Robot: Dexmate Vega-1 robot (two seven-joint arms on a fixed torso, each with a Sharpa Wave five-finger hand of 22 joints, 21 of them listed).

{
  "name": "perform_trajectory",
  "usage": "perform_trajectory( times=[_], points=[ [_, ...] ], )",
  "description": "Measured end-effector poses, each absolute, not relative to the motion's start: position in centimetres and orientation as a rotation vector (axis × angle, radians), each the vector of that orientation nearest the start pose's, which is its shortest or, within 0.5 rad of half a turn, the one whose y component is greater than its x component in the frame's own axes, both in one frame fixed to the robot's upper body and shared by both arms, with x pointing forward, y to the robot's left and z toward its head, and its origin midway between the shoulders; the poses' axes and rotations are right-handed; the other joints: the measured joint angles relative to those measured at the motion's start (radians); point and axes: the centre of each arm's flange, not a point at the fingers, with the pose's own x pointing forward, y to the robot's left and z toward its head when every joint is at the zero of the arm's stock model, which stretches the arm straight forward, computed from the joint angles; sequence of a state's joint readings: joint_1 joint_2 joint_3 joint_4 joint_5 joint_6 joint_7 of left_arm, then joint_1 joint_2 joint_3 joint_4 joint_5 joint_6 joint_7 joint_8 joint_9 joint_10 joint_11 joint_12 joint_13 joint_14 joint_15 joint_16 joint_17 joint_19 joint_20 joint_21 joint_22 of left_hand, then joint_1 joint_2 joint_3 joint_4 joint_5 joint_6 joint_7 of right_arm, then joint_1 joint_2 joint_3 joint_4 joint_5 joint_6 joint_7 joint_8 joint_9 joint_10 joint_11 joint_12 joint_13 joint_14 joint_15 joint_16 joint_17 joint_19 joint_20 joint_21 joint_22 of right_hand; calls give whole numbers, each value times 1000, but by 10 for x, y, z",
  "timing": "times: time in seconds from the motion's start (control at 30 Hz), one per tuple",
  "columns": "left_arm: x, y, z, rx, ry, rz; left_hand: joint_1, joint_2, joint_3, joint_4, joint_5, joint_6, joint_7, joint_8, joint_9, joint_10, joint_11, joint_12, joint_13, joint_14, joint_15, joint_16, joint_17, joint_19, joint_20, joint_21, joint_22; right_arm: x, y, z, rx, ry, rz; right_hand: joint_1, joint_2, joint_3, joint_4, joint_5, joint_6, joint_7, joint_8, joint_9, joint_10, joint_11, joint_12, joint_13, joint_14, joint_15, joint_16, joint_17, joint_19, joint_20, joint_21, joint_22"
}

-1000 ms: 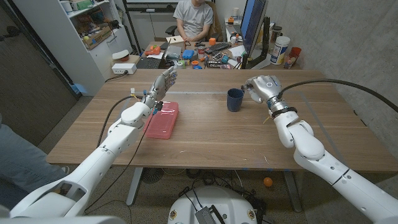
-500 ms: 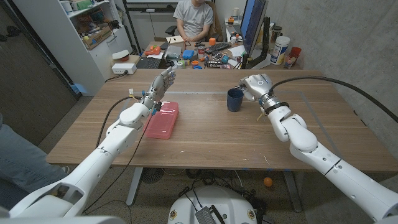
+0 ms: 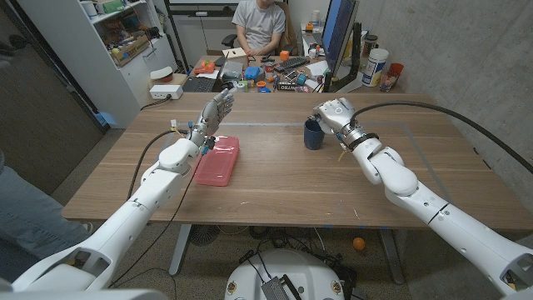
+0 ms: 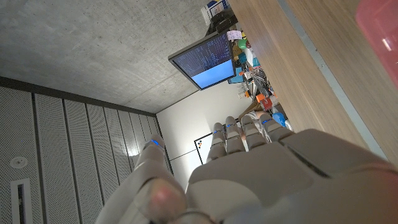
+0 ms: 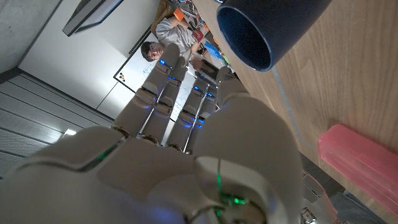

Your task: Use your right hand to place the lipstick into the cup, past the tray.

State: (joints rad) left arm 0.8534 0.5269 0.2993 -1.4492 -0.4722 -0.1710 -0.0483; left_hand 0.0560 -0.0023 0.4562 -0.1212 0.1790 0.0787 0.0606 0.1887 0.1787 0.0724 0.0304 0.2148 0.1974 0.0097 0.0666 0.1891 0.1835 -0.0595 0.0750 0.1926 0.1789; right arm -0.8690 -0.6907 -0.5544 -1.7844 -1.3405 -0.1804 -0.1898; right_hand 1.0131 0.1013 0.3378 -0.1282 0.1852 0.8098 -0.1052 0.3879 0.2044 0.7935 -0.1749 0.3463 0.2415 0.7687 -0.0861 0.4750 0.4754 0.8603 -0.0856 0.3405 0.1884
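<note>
Tray [image 3: 217, 161]: pink, flat on the table [image 3: 275, 187], near the left side.
Left hand [image 3: 215, 109]: raised above the tray's far end, fingers straight and apart, holding nothing.
Cup [image 3: 313, 133]: dark blue, upright, well right of the tray.
Right hand [image 3: 332, 113]: over the cup's rim, fingers curled; grip cannot be told.
Lipstick: cannot be made out.
Person [image 3: 260, 25]: seated beyond the table.

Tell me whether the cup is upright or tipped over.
Upright. In the head view the dark blue cup stands on its base on the wooden table, mouth facing up, beside the right hand.
</note>
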Motion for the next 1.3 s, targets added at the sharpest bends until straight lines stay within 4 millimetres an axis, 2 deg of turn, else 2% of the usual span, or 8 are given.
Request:
perform_trajectory(
  times=[0.53, 0.97, 1.07, 1.17, 1.3],
  points=[
    [625, 288, 13, 141, -650, -216, 0, 0, 0, 0, 0, 0, 0, 0, 0, 0, 0, 0, 0, 0, 0, 0, 0, 0, 0, 0, 0, 592, -187, 20, -2032, -1000, -456, 0, 0, -5, 3, 0, 0, 0, 0, 0, 7, -7, 0, 0, 18, 0, -8, 5, 4, -4, 4, 0],
    [617, 293, 14, 146, -664, -208, 0, 0, 0, 0, 0, 4, 4, 0, 0, 0, 0, 0, 0, 0, 0, 0, 0, 0, 0, 0, 0, 604, -209, 18, -2076, -981, -475, -1, 0, -7, 1, 4, 0, 0, 0, 0, 12, -12, -1, 0, 19, -2, -24, 10, 3, -3, 4, 0],
    [616, 293, 14, 146, -665, -208, 0, 0, 0, 0, 0, 4, 4, 0, 0, 0, 0, 0, 0, 0, 0, 0, 0, -6, 6, 0, 0, 604, -212, 18, -2081, -980, -476, -1, 0, -7, 1, 4, 0, 0, 0, 0, 7, -17, -14, 0, 0, -1, -40, 9, -16, 15, 4, 0],
    [616, 293, 14, 144, -666, -208, 0, 0, 0, 0, 0, 7, 0, 0, 0, 0, 0, 0, 0, 0, 0, 0, 0, -6, 6, 0, 0, 603, -215, 18, -2088, -982, -474, -14, -13, -10, -2, 4, 0, 0, 0, 0, -31, -17, -29, 5, -32, 9, -70, 7, -49, 34, -7, 0],
    [617, 292, 15, 142, -667, -212, 0, 0, 0, 0, 0, 7, 0, 0, 0, 0, 0, 0, 0, 0, 0, 0, 0, -6, 6, 0, 0, 599, -214, 18, -2094, -1000, -464, -25, -23, -11, -3, 11, 0, 0, 1, 0, -76, 0, -44, 12, -60, 16, -101, 2, -83, 54, -16, 0]
  ],
)
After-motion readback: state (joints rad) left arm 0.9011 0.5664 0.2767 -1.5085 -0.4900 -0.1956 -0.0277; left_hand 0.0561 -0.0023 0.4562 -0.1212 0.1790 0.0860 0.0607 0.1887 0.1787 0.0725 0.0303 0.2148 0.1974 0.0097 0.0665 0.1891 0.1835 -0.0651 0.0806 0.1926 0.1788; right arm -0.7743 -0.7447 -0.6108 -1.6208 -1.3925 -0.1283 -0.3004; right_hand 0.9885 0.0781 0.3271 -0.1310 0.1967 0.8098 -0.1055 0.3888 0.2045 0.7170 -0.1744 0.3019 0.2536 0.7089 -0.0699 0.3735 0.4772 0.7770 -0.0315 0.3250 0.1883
